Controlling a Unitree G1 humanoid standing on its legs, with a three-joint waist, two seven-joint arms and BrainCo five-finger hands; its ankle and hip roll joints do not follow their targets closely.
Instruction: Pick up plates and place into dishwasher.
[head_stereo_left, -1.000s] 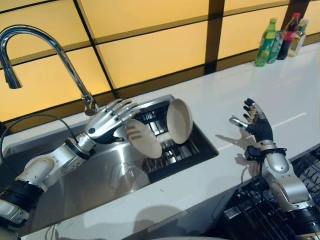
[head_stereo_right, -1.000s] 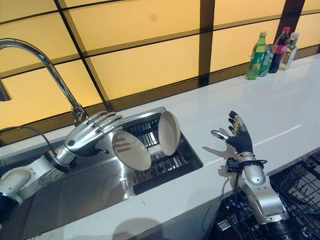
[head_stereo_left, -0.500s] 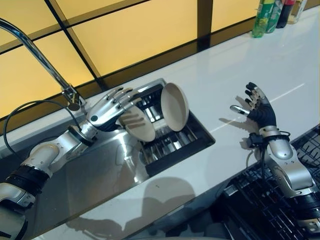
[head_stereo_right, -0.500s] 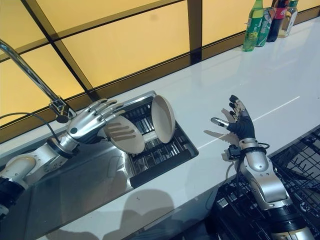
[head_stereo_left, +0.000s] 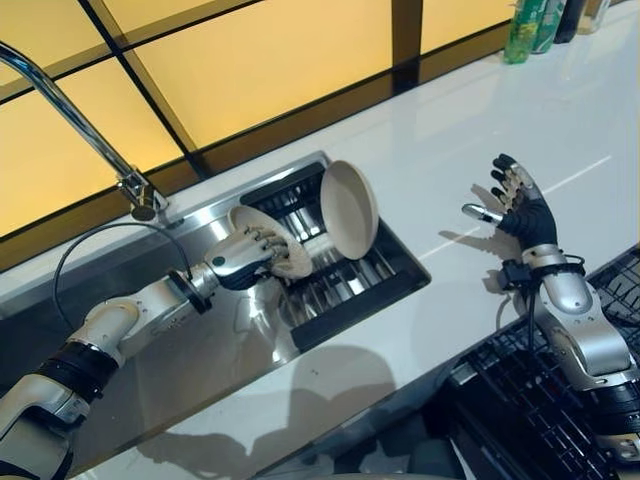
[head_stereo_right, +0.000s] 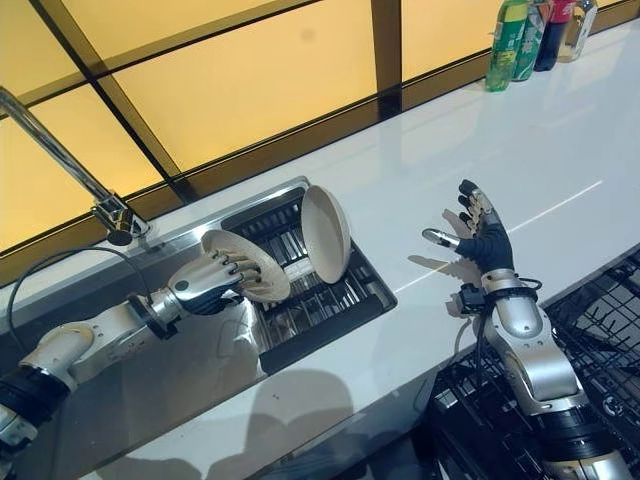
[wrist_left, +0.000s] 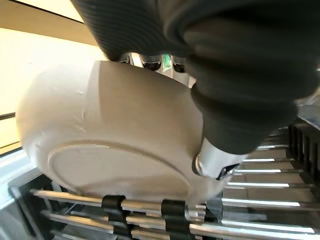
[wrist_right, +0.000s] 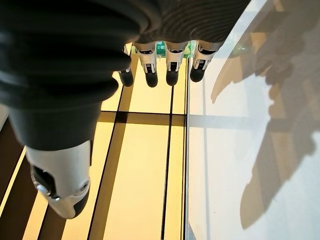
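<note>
**Left hand clamped on plate in sink rack, right hand spread over counter**

Left hand (head_stereo_left: 243, 266): fingers curled over the rim of the round beige plate (head_stereo_left: 270, 250), thumb against its underside in the left wrist view, so it's pinching the plate. Plate is tilted, lower edge touching the steel wire dish rack (head_stereo_left: 340, 285) that sits in the stainless sink (head_stereo_left: 180, 340). Second round beige plate (head_stereo_left: 350, 210) stands near upright on edge in the same rack, just beside the held one, apart from the hand. Curved chrome tap (head_stereo_left: 75, 120) rises behind the sink. Right hand (head_stereo_left: 518, 208): fingers straight and fanned out, holding nothing, raised above the white countertop (head_stereo_left: 470, 130). Black wire dishwasher rack (head_stereo_left: 560, 420) is below the counter edge, under the right forearm. Green plastic bottle (head_stereo_left: 524, 20) stands at the far end of the counter
</note>
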